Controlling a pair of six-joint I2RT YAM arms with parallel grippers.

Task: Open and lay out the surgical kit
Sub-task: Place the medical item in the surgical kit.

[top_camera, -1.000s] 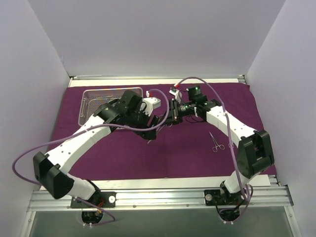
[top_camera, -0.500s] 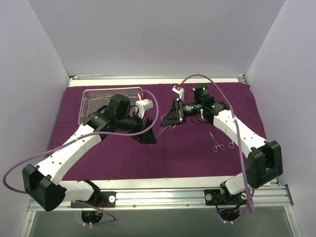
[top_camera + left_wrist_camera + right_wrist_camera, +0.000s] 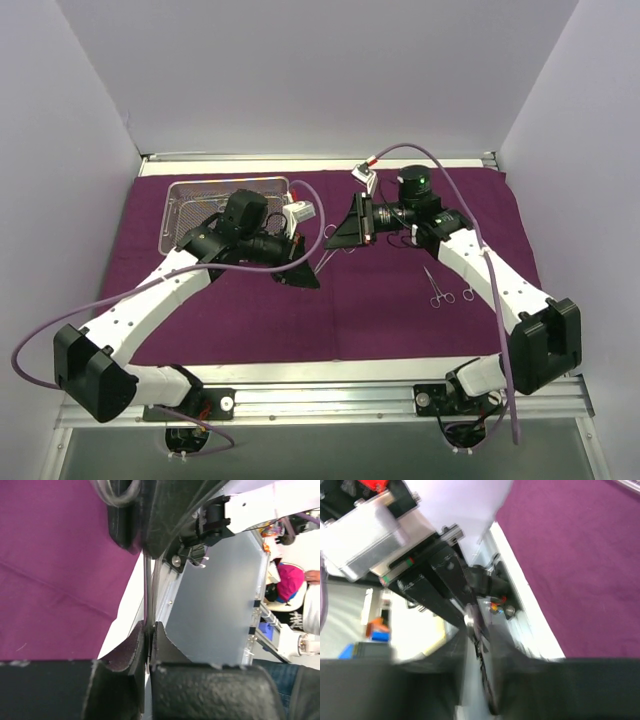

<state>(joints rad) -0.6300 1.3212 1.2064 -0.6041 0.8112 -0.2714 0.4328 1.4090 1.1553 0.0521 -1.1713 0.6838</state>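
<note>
The deep-purple cloth (image 3: 400, 320) lies spread on the table, with the wire-mesh tray (image 3: 175, 215) at its back left. A slim steel instrument (image 3: 322, 252) hangs above the middle of the cloth between the two grippers. My left gripper (image 3: 308, 272) is shut on its thin lower end. In the left wrist view the left gripper (image 3: 149, 630) pinches the shaft (image 3: 146, 580), and the ring handles (image 3: 120, 490) show at the top. My right gripper (image 3: 342, 236) sits at the ring end. The blurred right wrist view shows the right gripper (image 3: 479, 647) slightly parted around the instrument.
Another instrument (image 3: 437, 287) lies on the cloth at the right, with a ring handle (image 3: 468, 293) just beside it. More steel pieces (image 3: 400, 240) lie partly under the right arm. White walls close in the left, back and right sides.
My left gripper stood open beside the instrument and has now closed on its tip. My right gripper, shut on the ring end before, has parted and shifted slightly toward the back.
</note>
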